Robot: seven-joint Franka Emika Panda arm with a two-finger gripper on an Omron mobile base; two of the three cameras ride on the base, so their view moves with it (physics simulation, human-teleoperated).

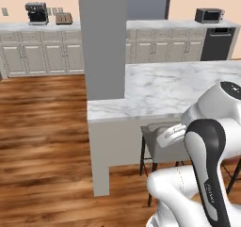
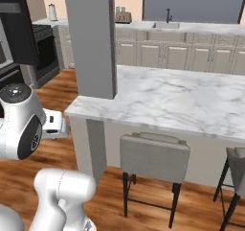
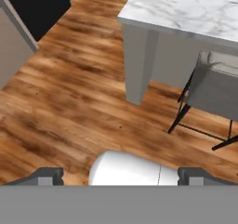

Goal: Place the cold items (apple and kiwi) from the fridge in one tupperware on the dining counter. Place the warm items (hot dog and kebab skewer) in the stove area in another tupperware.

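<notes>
- The tool (image 3: 120, 175), tips spread wide and empty, hangs above bare wood floor (image 3: 69, 102).
- Beyond it: a stool (image 3: 218, 90) tucked at the marble desk (image 2: 182, 100).
- No apple, kiwi, hot dog, skewer or tupperware in sight; seemingly everything is left to do.

The stool (image 3: 216, 90) is cut off at three o'clock in the hand view. A second stool (image 2: 235, 172) is clipped at four o'clock in the right base view.
</notes>
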